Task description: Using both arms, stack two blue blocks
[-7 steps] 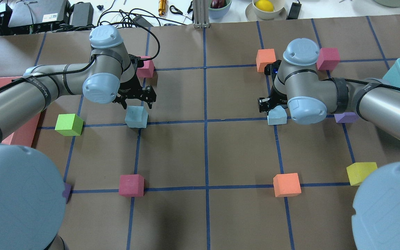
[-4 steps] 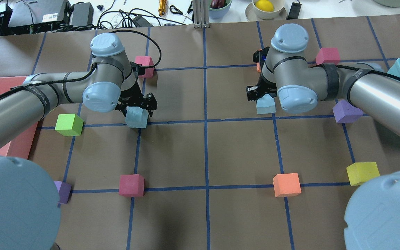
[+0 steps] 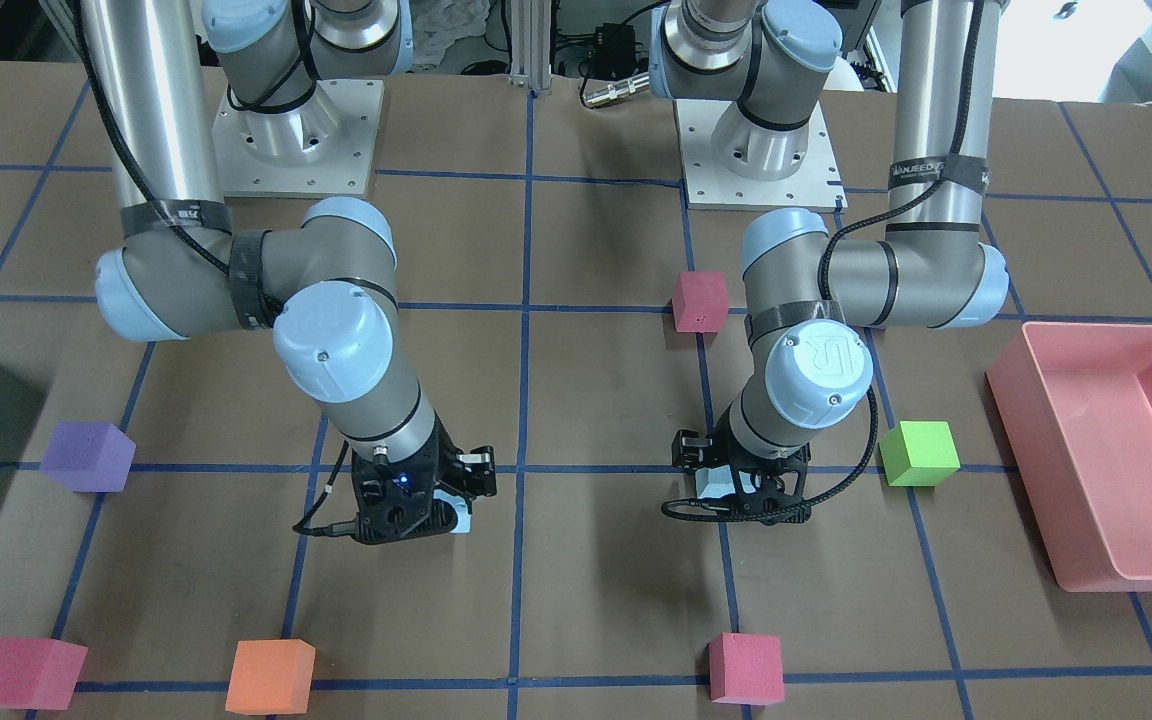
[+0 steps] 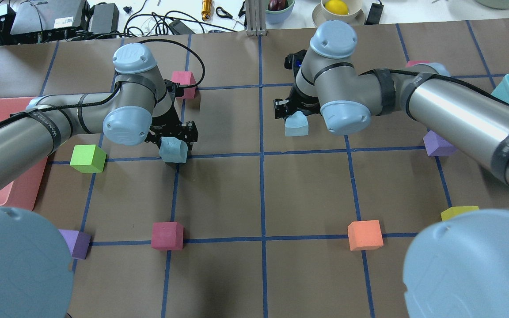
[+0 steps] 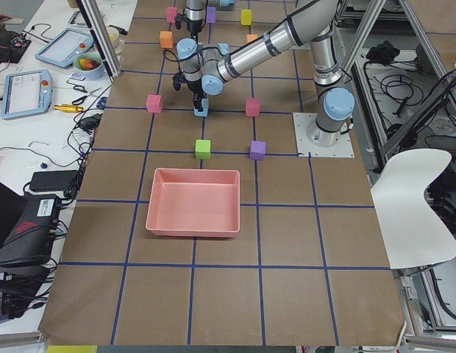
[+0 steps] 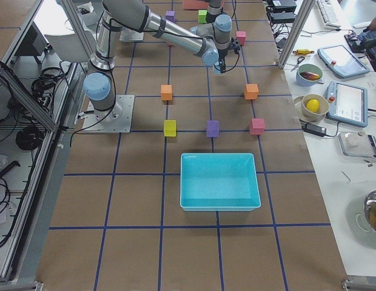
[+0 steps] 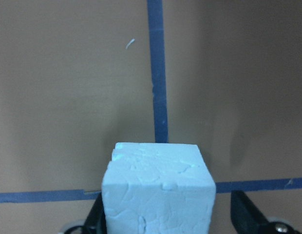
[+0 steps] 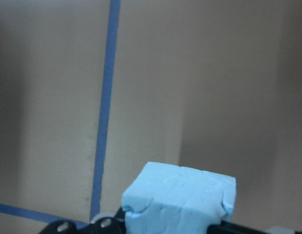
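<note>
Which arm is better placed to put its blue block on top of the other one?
Right. The right pincer grips the lifted blue block clear of the table; the left pincer merely straddles the tabletop blue block, one finger gapped.

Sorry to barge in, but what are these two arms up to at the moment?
The right pincer holds one blue block lifted off the table. The left pincer sits around the second blue block, which rests on a tape line. A gap at one finger suggests it isn't clamped yet. Nothing is stacked so far.
</note>
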Motion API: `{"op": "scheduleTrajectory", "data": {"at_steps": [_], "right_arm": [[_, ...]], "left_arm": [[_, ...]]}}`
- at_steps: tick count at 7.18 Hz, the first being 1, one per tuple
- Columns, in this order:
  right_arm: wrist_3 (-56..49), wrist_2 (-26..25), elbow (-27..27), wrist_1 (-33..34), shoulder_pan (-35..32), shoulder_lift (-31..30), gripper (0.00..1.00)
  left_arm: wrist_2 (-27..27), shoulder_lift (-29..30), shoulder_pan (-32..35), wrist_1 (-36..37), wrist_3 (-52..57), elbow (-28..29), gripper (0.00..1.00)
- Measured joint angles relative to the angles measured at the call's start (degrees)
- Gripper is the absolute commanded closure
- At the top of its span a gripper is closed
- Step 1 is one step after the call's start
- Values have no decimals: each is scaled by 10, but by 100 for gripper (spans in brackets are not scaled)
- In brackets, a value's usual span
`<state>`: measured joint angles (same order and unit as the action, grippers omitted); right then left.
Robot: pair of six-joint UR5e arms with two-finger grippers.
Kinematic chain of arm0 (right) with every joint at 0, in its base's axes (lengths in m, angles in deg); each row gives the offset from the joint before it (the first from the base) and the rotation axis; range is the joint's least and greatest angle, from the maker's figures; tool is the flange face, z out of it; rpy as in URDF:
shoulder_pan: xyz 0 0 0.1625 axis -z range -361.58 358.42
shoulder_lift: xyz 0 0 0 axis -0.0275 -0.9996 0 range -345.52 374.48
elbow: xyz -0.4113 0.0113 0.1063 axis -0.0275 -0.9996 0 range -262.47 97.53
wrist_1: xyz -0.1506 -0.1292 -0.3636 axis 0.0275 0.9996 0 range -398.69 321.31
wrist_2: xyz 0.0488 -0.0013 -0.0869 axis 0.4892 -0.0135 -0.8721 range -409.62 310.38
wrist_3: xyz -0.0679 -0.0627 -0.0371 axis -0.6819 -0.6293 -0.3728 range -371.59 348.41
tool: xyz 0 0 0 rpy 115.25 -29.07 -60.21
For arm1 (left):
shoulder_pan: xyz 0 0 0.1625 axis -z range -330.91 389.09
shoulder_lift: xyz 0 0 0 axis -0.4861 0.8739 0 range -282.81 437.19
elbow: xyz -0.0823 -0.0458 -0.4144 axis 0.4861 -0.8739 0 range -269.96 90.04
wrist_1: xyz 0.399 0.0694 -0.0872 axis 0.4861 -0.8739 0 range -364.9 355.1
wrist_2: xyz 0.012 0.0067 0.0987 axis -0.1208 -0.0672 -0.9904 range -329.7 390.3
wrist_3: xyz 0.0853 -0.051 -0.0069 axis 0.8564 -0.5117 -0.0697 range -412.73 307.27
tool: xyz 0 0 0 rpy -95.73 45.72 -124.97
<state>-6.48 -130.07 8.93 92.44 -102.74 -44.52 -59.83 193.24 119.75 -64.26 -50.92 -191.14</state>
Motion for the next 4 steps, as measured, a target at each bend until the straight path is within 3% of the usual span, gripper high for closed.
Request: {"op": "scheduleTrajectory", "data": {"at_steps": [1,2,4], "right_arm": [[5,8,-64,-5,-5,42,66],[8,12,-145,-26,-8,93,65],[9,22,-283,-68,-11,179,65]], "left_arm": [[0,0,-1,1,3,0,94],[-1,-1,-2,3,9,1,100],[-1,-5,-5,5,16,7,100]]}}
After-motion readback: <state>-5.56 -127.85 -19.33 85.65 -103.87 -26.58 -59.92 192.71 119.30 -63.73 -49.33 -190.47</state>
